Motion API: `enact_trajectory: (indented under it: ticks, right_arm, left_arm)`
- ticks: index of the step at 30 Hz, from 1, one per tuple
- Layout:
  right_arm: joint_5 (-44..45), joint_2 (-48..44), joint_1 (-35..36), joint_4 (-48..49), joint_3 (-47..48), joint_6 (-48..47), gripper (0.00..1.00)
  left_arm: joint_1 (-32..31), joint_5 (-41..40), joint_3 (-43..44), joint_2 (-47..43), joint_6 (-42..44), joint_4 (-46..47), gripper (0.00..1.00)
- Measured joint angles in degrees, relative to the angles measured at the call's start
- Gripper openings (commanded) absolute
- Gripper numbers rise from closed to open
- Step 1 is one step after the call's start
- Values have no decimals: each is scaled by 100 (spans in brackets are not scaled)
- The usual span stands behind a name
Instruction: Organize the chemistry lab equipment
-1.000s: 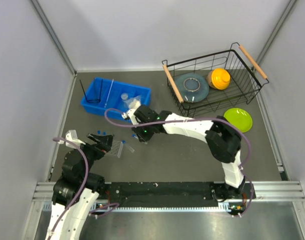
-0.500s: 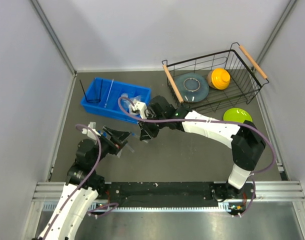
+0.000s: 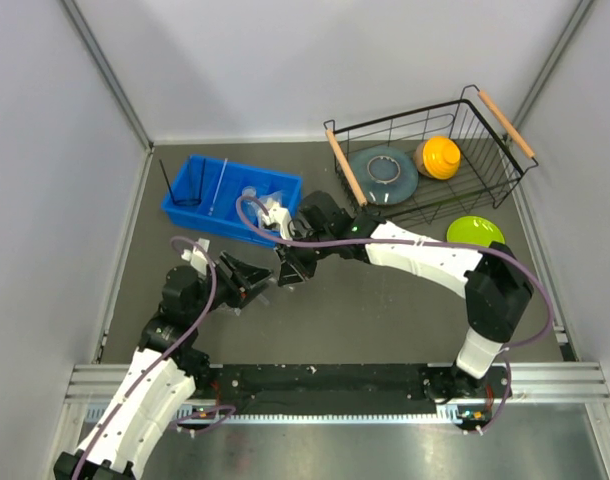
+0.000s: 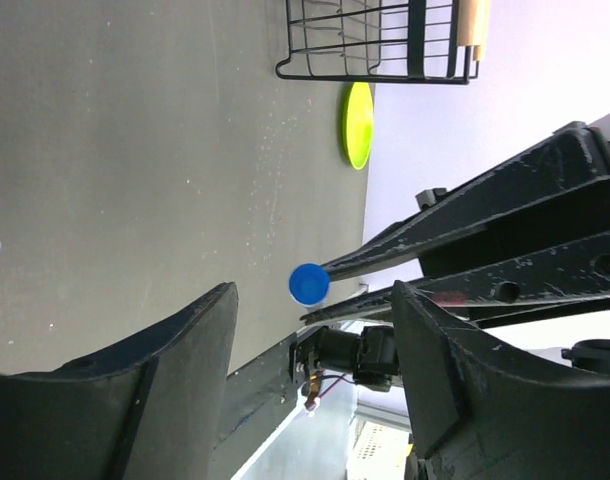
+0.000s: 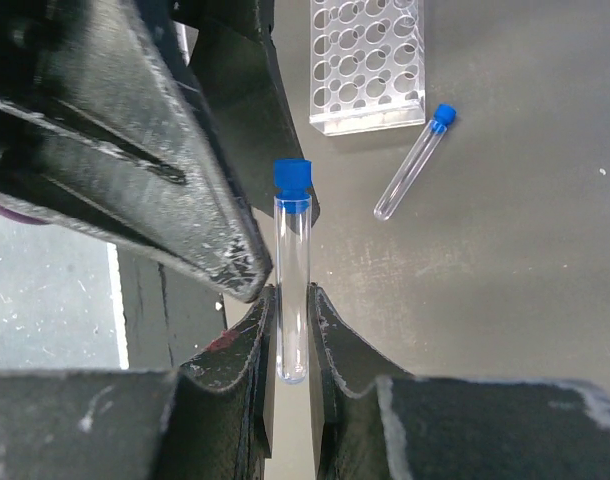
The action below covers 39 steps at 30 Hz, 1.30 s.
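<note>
My right gripper (image 5: 291,300) is shut on a clear blue-capped test tube (image 5: 292,250), which it holds above the table, cap pointing away from it. In the left wrist view the tube's blue cap (image 4: 309,284) sits in the gap of my left gripper (image 4: 315,300), whose jaws are open and touch nothing. From above, both grippers meet at mid-table, left gripper (image 3: 255,280) against right gripper (image 3: 285,268). The clear tube rack (image 5: 367,60) and a second blue-capped tube (image 5: 413,165) lie on the table below.
A blue bin (image 3: 200,208) at the back left holds a black ring stand (image 3: 170,180), a glass rod (image 3: 218,185), a small clear cup (image 3: 250,193) and a white packet (image 3: 270,205). The black wire basket (image 3: 485,175) holds grey and orange dishes; a green plate (image 3: 476,238) lies beside it.
My left gripper has moved right to the tube's cap and its jaws have narrowed. My right gripper lifted the tube higher, then stayed still.
</note>
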Motion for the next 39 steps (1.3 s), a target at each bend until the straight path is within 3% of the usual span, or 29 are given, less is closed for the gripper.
enact_trajectory:
  ticks: [13,25,29,33,36,38,39]
  right_arm:
    - [-85,-101,20,-39,0,-264,9]
    - [-17,-101,205,-155,0,-466,9]
    - [31,-101,234,-170,0,-522,11]
    - [111,-101,282,-177,0,-597,15]
    - [131,-101,299,-186,0,-608,20]
    - [144,-101,326,-175,0,-610,29]
    - [151,-101,332,-190,2,-619,40]
  left_arm:
    - [0,42,131,256,319,-160,54]
    - [0,151,293,374,627,-417,31]
    - [0,173,352,382,702,-450,19]
    - [0,214,391,382,774,-461,10]
    - [0,212,426,380,859,-538,9]
    - [0,164,527,380,1008,-726,9]
    - [0,92,603,380,1119,-874,9]
